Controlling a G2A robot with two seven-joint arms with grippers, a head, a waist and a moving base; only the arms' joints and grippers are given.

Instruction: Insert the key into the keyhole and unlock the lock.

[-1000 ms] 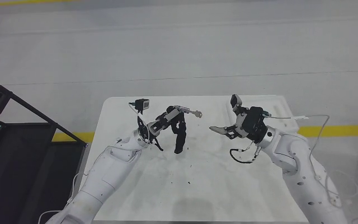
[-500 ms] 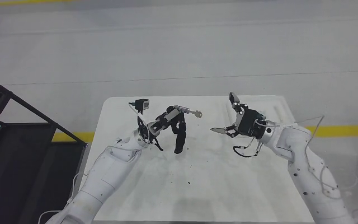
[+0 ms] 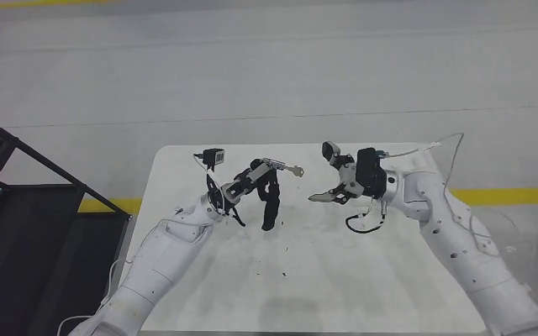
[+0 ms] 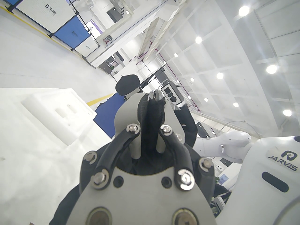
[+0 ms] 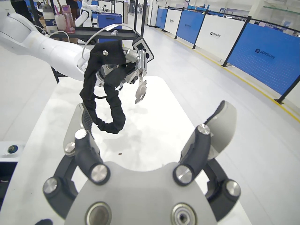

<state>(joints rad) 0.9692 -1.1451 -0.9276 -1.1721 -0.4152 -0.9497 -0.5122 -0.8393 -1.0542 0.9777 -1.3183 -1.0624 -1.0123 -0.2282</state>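
Observation:
My left gripper (image 3: 259,174) is held above the white table (image 3: 361,277), shut on the lock (image 3: 271,165). The lock is a silver cylinder (image 5: 141,63) with a black fabric-covered cable loop (image 5: 110,108) hanging down from it. A silver key (image 5: 141,91) sticks out of the keyhole end, pointing toward my right gripper (image 3: 326,175). That gripper is open, its fingers wide apart, a short gap from the key (image 3: 294,170). In the left wrist view the fingers (image 4: 131,115) clamp the black cable, with the lock's metal end (image 4: 155,94) past their tips.
A small black-and-white camera (image 3: 213,156) sits on my left wrist. A black rack (image 3: 42,218) stands left of the table. A white foam block (image 4: 51,115) lies on the table surface. Bare table lies under both arms.
My right gripper has moved left toward the key and stayed open. The left arm with the lock has kept still.

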